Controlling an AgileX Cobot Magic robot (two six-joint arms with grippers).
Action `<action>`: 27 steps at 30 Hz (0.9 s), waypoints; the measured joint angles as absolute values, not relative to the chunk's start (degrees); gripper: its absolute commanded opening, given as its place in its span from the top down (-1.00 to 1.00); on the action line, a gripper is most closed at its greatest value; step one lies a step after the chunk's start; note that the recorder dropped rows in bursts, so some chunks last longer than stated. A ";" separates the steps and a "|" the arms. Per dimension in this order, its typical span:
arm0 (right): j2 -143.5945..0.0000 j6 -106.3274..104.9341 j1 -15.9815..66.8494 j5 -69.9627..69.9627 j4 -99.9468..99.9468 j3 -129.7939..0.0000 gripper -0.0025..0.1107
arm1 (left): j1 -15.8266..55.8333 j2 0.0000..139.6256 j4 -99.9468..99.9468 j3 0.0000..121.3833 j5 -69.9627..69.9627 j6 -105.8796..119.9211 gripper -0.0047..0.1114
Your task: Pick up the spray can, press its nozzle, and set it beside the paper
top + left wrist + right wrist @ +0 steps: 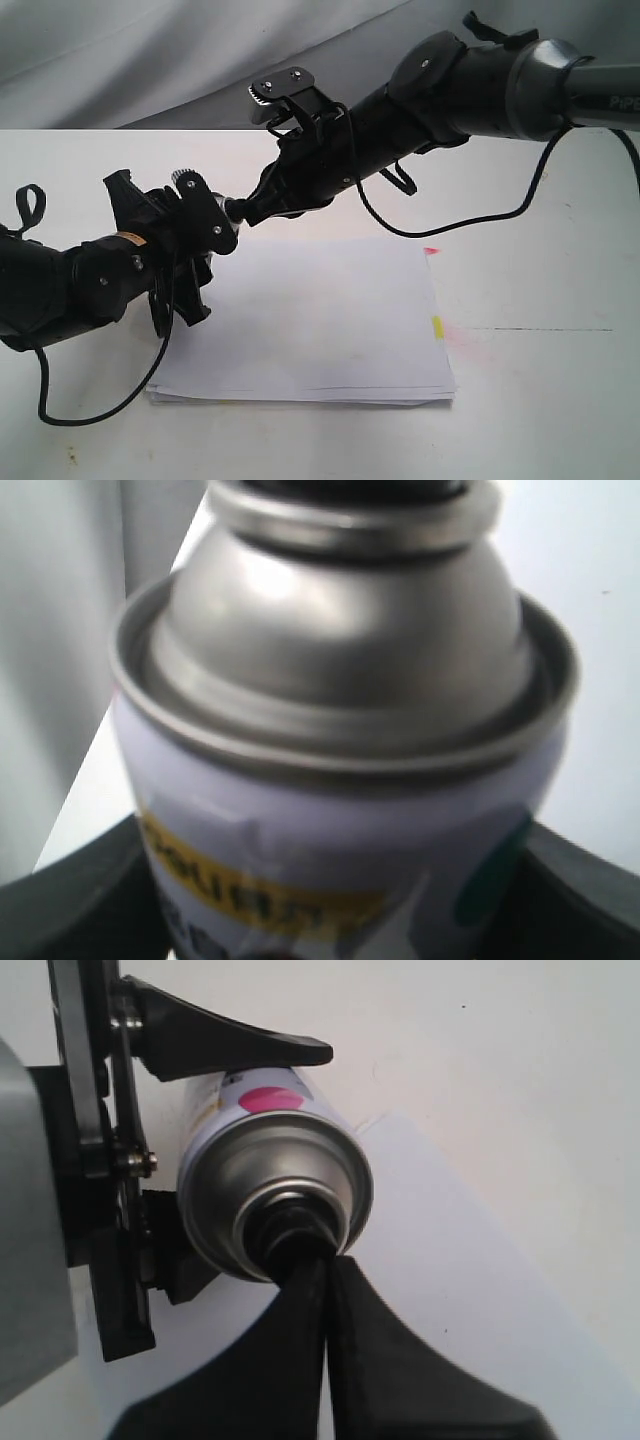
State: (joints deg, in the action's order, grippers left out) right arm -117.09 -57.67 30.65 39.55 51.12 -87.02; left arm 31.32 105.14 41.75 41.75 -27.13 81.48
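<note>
The spray can lies tilted above the paper's far-left corner, with my left gripper shut on its white body. One dark finger shows at each side of it. The silver dome fills the left wrist view. My right gripper is shut, and its joined fingertips touch the black nozzle. In the exterior view the right gripper meets the left gripper, and the can is mostly hidden between the fingers. The paper lies flat on the table.
A pink tab and a yellow tab stick out of the paper's right edge, beside a faint pink stain. Black cables trail from both arms. Grey cloth hangs behind the white table.
</note>
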 measured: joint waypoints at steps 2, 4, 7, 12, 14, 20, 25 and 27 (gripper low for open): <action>-117.09 -57.90 30.65 39.44 51.25 -87.02 0.96 | 31.21 105.14 41.75 41.75 -27.13 81.48 0.92; -117.13 -57.90 30.65 39.44 51.36 -87.02 0.96 | 31.21 105.14 41.75 41.75 -27.13 81.48 0.92; -117.13 -58.10 30.65 39.44 51.72 -87.02 0.96 | 31.21 105.14 41.75 41.75 -27.13 81.48 0.92; -117.13 -58.10 30.65 39.44 51.95 -87.02 0.96 | 31.21 105.14 41.75 41.75 -27.13 81.48 0.92; -117.13 -58.20 30.65 39.44 52.06 -87.02 0.96 | 31.21 105.14 41.75 41.75 -27.13 81.48 0.92; -117.13 -58.33 30.65 39.67 52.06 -87.02 0.96 | 31.21 105.14 41.75 41.75 -27.13 81.48 0.92; -117.13 -58.93 30.65 40.04 53.42 -87.02 0.96 | 31.21 105.14 41.75 41.75 -27.13 81.48 0.92; -117.13 -59.17 30.65 40.29 53.72 -87.02 0.96 | 31.21 105.14 41.75 41.75 -27.13 81.48 0.92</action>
State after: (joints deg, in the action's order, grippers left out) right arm -117.13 -59.17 30.65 40.29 53.72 -87.02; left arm 31.21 105.14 41.75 41.75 -27.13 81.48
